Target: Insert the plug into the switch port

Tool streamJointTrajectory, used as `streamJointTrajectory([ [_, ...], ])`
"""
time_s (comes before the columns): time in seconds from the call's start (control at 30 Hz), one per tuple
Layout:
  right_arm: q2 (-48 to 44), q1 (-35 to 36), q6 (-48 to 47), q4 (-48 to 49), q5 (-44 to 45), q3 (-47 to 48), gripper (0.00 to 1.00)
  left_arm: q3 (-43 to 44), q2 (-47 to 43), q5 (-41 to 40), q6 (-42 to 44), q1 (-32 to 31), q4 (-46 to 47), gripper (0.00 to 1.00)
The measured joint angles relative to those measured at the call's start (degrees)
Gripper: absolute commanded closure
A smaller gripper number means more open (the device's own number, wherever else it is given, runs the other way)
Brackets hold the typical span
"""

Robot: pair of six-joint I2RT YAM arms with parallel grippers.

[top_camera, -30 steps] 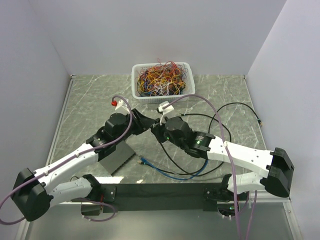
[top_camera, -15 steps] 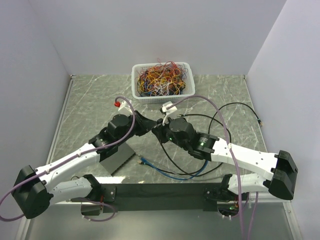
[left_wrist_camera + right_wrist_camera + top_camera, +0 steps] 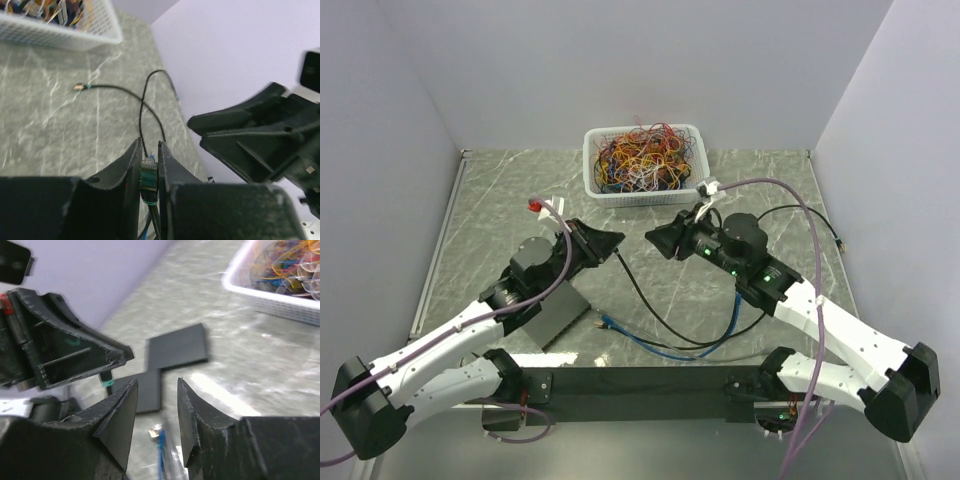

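Plug (image 3: 148,175) in left pincer (image 3: 148,146) — clear in left wrist view, not overhead

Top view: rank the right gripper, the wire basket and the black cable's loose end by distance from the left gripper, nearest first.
1. The right gripper: just right of the left gripper, tips facing each other.
2. The wire basket: behind both, at the back of the table.
3. The black cable's loose end: far right, near the wall.

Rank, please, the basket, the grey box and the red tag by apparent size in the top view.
1. Basket, largest.
2. Grey box, though the left arm covers part of it.
3. Red tag, smallest.
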Motion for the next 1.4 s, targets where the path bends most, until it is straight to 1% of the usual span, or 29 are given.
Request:
streamJointTrajectory([
  [0.13,0.3,-4.0,3.0,5.2,-12.8,-2.1,0.57,-2.4,-2.5,2.1,2.5,0.0,5.2,0.99],
  [0.2,2.0,-4.5,4.8,7.9,-19.9,-2.4,0.57,-4.0,-3.9,3.7,3.3,0.0,8.1,0.99],
  [0.33,5.3,-4.5,9.9,16.7,-32.2,-3.7,0.57,-6.4,-6.0,6.8,4.3,0.0,13.1,1.00],
  [0.43,7.1,-4.5,13.5,22.1,-38.2,-4.3,0.58,-7.6,-7.3,8.8,4.8,0.0,16.4,0.99],
  [0.5,8.0,-4.5,15.0,24.7,-40.6,-4.3,0.58,-8.1,-7.9,10.0,5.1,0.0,18.1,0.99],
  [0.63,8.8,-4.5,16.9,27.3,-43.0,-4.3,0.60,-8.7,-8.2,11.8,5.1,0.0,20.7,1.00],
  [0.83,10.4,-4.4,18.4,29.8,-43.9,-4.2,0.62,-9.5,-8.1,13.3,5.0,0.0,23.1,0.99],
  [1.1,13.1,-3.7,19.9,31.0,-43.8,-3.7,0.63,-9.7,-7.3,13.6,5.0,-0.1,24.5,0.99],
  [1.4,15.3,-3.4,22.9,34.4,-44.4,-3.5,0.64,-10.3,-7.4,12.9,5.1,-0.3,25.2,0.99],
])
